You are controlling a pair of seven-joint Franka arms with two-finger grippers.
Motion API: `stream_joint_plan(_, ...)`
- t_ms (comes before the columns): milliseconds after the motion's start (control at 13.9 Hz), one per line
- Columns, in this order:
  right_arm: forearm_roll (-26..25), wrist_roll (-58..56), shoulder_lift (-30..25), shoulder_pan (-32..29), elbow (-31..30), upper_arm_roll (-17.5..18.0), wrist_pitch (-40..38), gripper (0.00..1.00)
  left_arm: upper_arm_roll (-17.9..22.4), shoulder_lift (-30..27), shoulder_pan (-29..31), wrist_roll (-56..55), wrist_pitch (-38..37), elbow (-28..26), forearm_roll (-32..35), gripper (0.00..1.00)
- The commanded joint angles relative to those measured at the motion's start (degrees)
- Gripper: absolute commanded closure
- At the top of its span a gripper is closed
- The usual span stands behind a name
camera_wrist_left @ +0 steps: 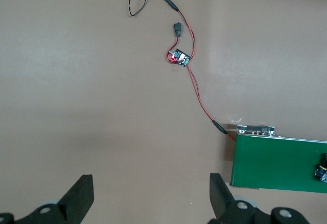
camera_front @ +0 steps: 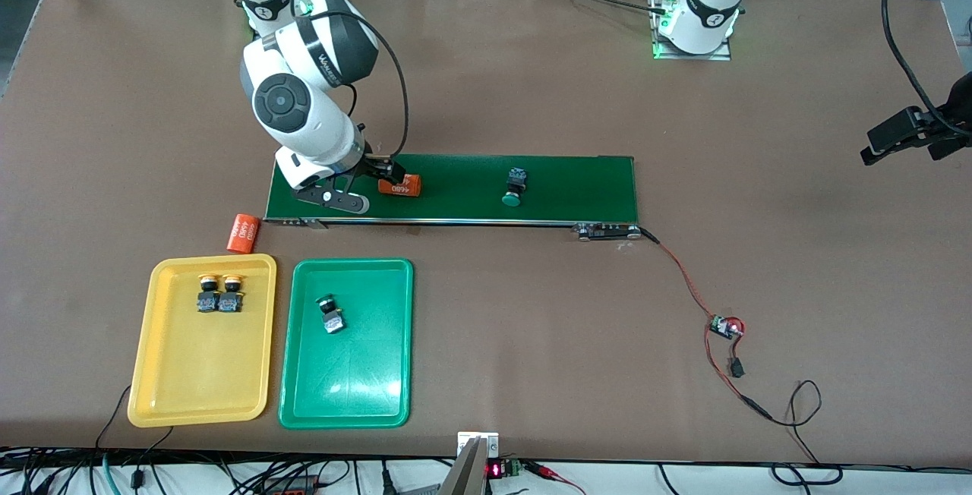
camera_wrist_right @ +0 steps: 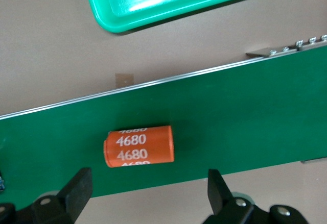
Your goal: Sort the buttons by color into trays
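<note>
One green-capped button [camera_front: 515, 185] remains on the conveyor belt [camera_front: 577, 187], at about three o'clock from the right gripper [camera_front: 380, 176], which hangs wide open over an orange cylinder [camera_front: 400, 186]. The left gripper [camera_wrist_left: 152, 196], also open, waits farther off.

A high front camera faces both arm bases across the table; both downward-looking wrist cameras share its conveyor belt [camera_front: 456, 187], lying toward twelve o'clock from the trays.

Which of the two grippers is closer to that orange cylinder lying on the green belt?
The right gripper: it hangs open right over the orange cylinder on the conveyor belt. The left gripper waits open off the belt's other end.
</note>
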Motion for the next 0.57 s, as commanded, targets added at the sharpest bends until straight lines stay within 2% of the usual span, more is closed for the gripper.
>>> stream_joint_plan(0,1.09,2.83,1.72,1.95,1.62,-0.62,0.83,0.00,0.12,-0.82,0.07,1.09,-0.52,-0.48,0.35,0.00)
stream_joint_plan(502,1.00,7.75,3.92,4.06,1.62,-0.62,4.52,0.00,0.12,-0.73,0.07,1.09,-0.43,-0.48,0.35,0.00)
